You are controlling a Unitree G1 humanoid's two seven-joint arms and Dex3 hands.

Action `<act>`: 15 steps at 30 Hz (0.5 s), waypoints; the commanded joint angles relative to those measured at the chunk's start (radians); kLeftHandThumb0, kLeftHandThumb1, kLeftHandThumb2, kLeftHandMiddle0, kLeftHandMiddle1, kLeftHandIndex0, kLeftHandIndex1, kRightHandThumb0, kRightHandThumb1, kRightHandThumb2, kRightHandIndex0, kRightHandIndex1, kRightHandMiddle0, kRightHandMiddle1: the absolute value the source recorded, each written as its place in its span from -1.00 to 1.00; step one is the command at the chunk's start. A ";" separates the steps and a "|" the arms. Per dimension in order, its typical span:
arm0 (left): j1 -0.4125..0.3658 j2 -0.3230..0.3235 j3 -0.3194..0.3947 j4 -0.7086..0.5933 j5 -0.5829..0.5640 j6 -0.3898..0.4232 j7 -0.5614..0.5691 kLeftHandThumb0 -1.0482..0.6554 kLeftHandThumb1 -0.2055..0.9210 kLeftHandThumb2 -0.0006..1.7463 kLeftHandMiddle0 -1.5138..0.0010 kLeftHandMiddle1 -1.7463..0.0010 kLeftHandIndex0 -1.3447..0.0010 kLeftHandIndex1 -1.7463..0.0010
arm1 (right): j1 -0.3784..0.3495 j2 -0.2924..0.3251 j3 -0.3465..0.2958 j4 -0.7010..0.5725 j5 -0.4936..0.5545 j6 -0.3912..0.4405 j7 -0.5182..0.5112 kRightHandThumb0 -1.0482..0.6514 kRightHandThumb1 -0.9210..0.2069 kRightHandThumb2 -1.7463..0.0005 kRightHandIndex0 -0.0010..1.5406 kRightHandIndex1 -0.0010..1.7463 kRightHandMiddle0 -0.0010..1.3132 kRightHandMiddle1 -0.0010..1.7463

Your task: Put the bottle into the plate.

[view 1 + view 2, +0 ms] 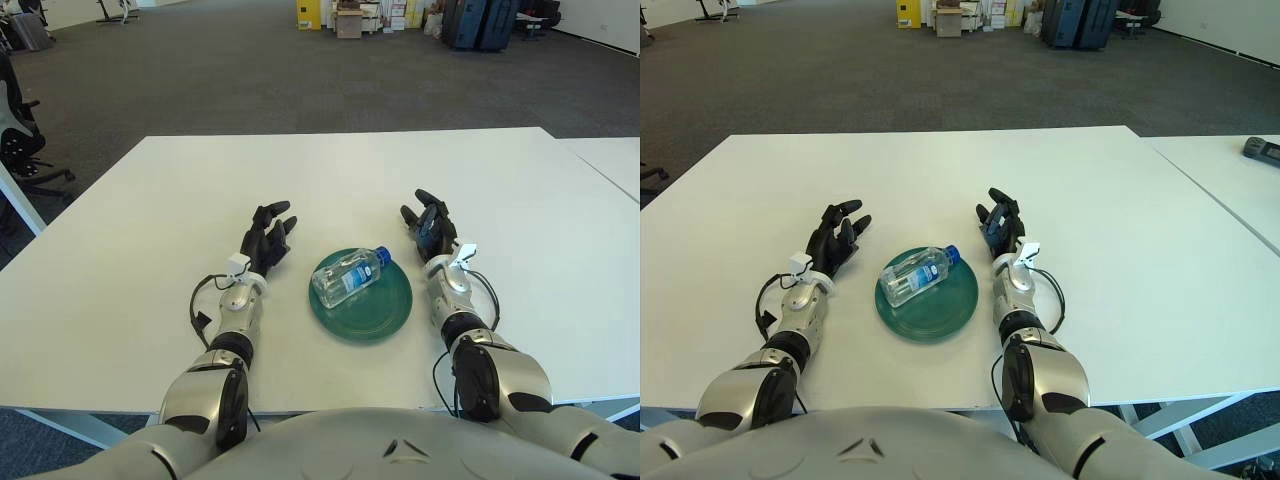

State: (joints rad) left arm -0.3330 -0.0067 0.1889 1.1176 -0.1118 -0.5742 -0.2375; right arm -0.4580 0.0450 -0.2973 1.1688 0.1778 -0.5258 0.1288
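Bottle [350, 277] btwn robot hands — on plate [385, 310]

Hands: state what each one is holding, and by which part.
Nothing is held. The left hand and right hand rest open on the table, either side of the plate. The bottle lies on the plate, untouched.

I saw a white table [150, 250], grey carpet [220, 70] beyond it, and what looked like suitcases [478, 22] far off.

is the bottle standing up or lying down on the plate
Lying down. The bottle rests on its side inside the green plate, blue cap pointing away to the right. Neither robot hand touches it.
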 commanded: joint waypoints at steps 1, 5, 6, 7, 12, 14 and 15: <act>0.054 0.001 0.004 0.031 -0.003 0.004 -0.002 -0.67 1.00 -0.05 0.40 0.75 0.99 -0.11 | 0.088 -0.014 -0.006 0.053 -0.003 0.054 -0.028 -0.64 -1.00 -0.09 -0.42 -0.90 -1.00 0.02; 0.054 0.005 0.001 0.026 0.003 0.004 0.006 -0.66 1.00 -0.05 0.43 0.77 1.00 -0.05 | 0.090 -0.018 -0.001 0.051 -0.007 0.043 -0.026 -0.64 -1.00 -0.08 -0.43 -0.91 -1.00 0.02; 0.054 0.007 0.000 0.025 0.005 0.003 0.007 -0.66 1.00 -0.06 0.44 0.78 1.00 -0.03 | 0.091 -0.019 0.000 0.050 -0.008 0.040 -0.026 -0.64 -1.00 -0.08 -0.43 -0.91 -1.00 0.01; 0.055 0.010 -0.001 0.023 0.007 0.002 0.008 -0.66 1.00 -0.06 0.45 0.79 1.00 -0.01 | 0.092 -0.021 0.002 0.050 -0.008 0.037 -0.025 -0.64 -1.00 -0.08 -0.43 -0.91 -1.00 0.01; 0.058 0.018 -0.006 0.014 0.013 -0.001 0.008 -0.66 1.00 -0.06 0.47 0.82 1.00 0.03 | 0.094 -0.025 0.007 0.047 -0.011 0.025 -0.022 -0.65 -1.00 -0.08 -0.43 -0.91 -1.00 0.02; 0.059 0.021 -0.007 0.007 0.012 0.000 0.008 -0.65 1.00 -0.06 0.48 0.82 1.00 0.04 | 0.097 -0.027 0.010 0.046 -0.014 0.018 -0.021 -0.66 -1.00 -0.08 -0.43 -0.91 -1.00 0.02; 0.060 0.022 -0.007 0.003 0.012 0.001 0.009 -0.65 1.00 -0.06 0.48 0.83 1.00 0.04 | 0.098 -0.028 0.011 0.046 -0.015 0.014 -0.019 -0.66 -1.00 -0.08 -0.43 -0.91 -1.00 0.02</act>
State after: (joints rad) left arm -0.3287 0.0009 0.1803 1.0985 -0.1051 -0.5849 -0.2369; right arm -0.4420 0.0265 -0.2820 1.1665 0.1679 -0.5591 0.1289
